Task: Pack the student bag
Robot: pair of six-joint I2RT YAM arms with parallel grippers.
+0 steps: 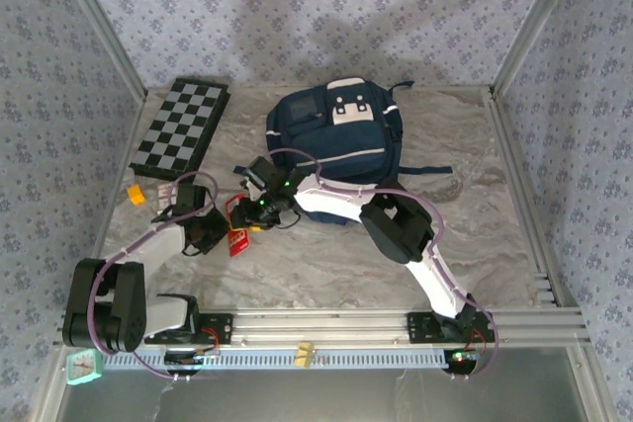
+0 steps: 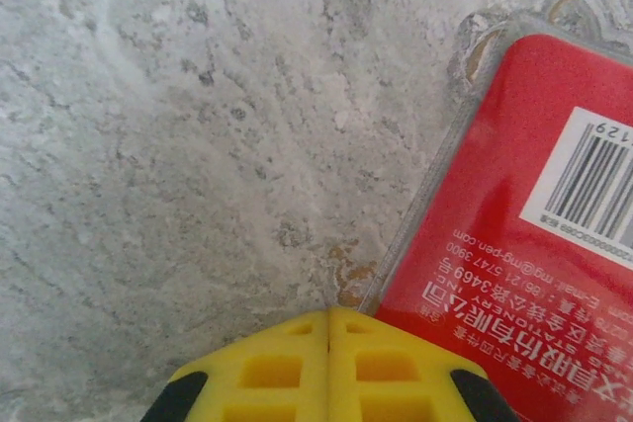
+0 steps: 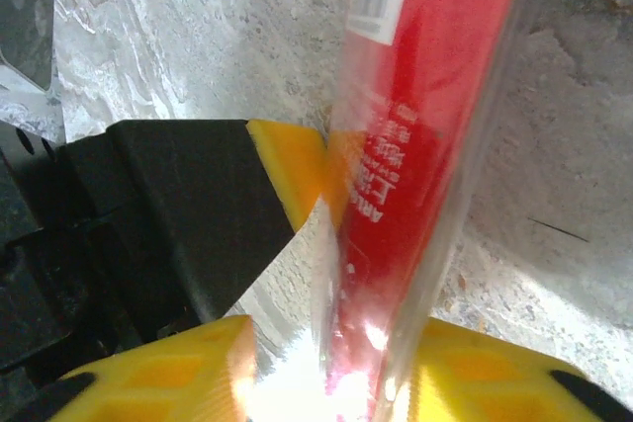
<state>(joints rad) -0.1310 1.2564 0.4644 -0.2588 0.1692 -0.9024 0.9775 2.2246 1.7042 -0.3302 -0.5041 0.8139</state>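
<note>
Your left fingers [image 2: 316, 335] pinch the clear edge of the red blister pack [image 2: 514, 244], which is tipped up off the worktop [image 2: 148, 145]. Your right fingers [image 1: 249, 214] straddle it, though whether they have bitten cannot be told. The student bag [image 1: 336, 135] lies just behind. Pull the left grip away too soon and the slick pack could slide out and drop flat.

Black-and-white arms [image 1: 425, 264] carry lilac cables [image 1: 93, 305] and yellow, ribbed fingers [image 2: 287, 368].
</note>
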